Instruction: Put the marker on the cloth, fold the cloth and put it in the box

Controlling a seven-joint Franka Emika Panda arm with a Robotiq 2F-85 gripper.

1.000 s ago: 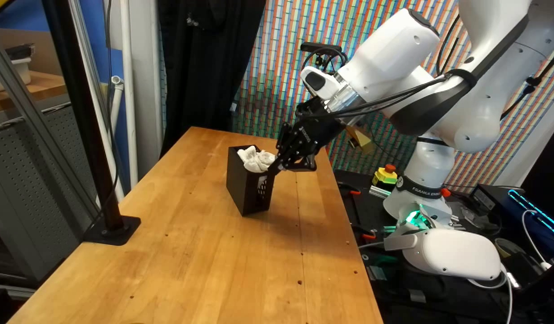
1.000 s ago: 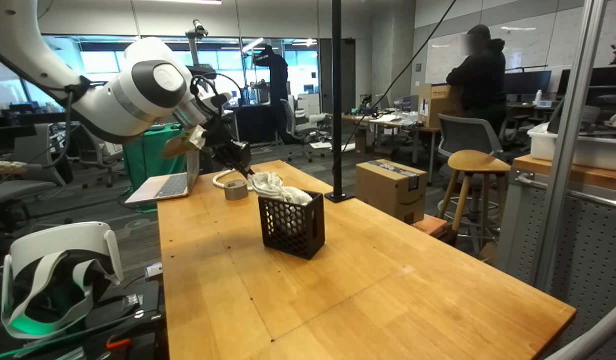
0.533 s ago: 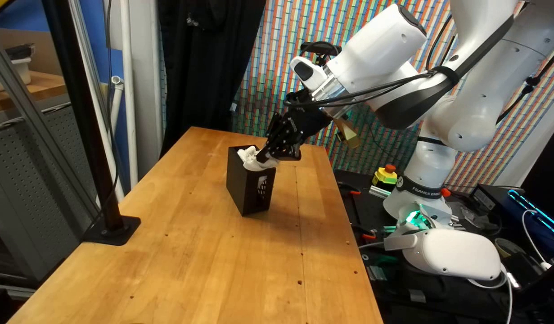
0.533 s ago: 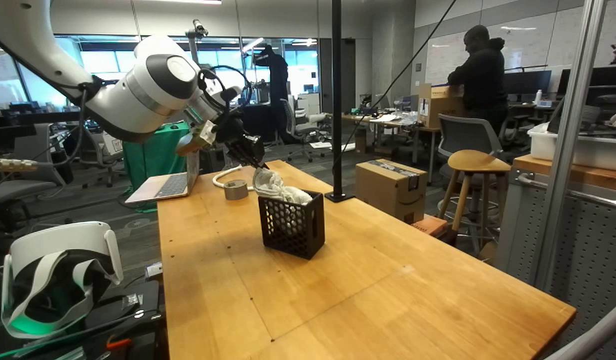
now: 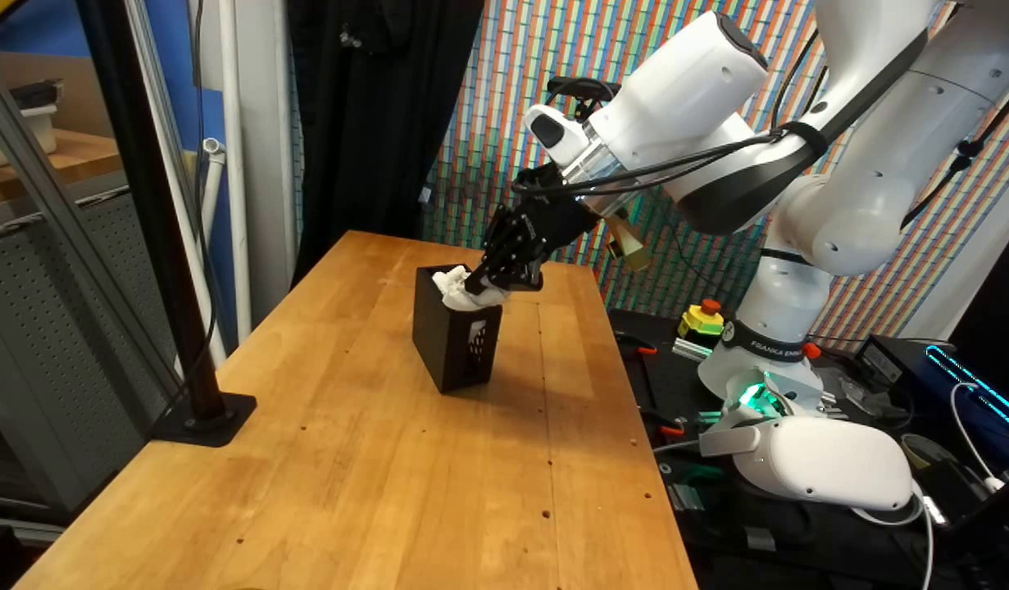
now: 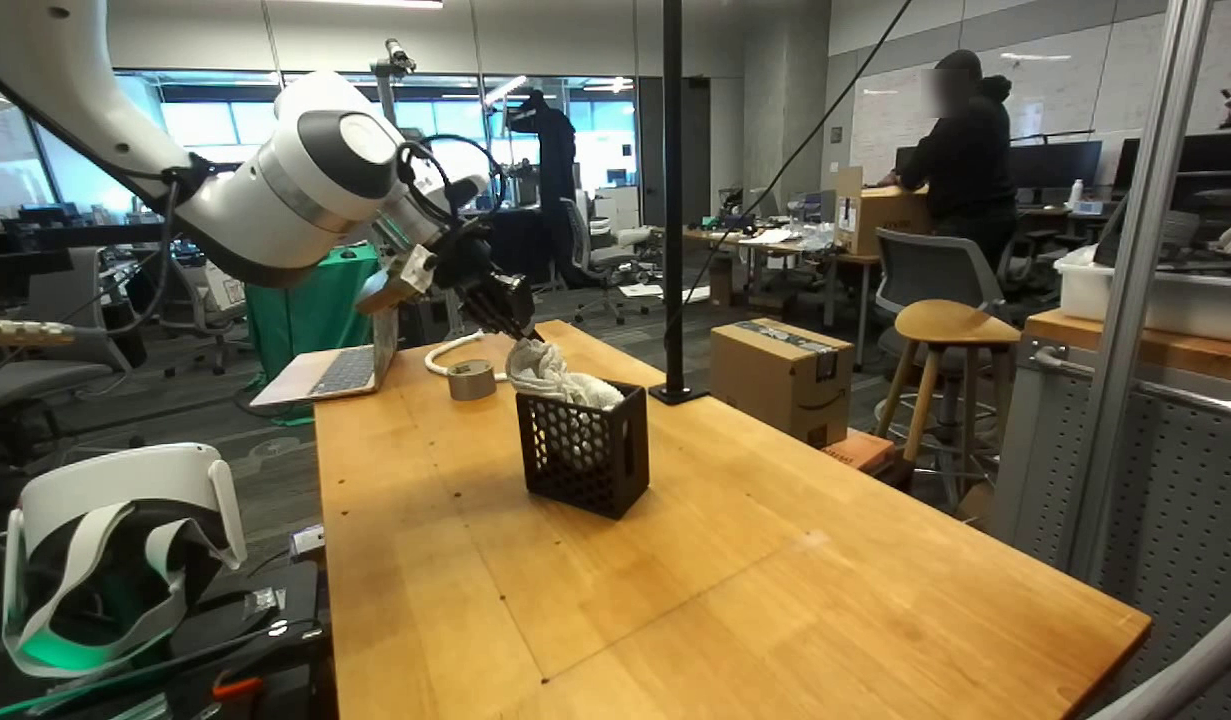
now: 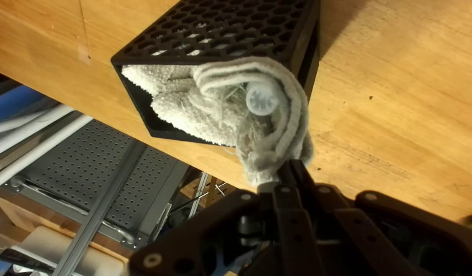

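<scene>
Cloth [image 7: 193, 109] poking from the box [image 5: 432, 332] hides the marker [image 7: 261, 100] save a pale end, the closed pincer [image 7: 292, 168] touching the cloth.

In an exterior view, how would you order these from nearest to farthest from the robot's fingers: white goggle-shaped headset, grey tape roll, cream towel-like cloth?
1. Cream towel-like cloth: right at the robot's fingers.
2. Grey tape roll: on the wooden table, picture-left of the cloth.
3. White goggle-shaped headset: lower left, off the table.

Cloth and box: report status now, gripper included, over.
Gripper shut, right at the cloth. Cloth partly inside the box, a fold sticking out the top. Likely marker, pale round end showing in that fold. In the way: possibly that high fold.
</scene>
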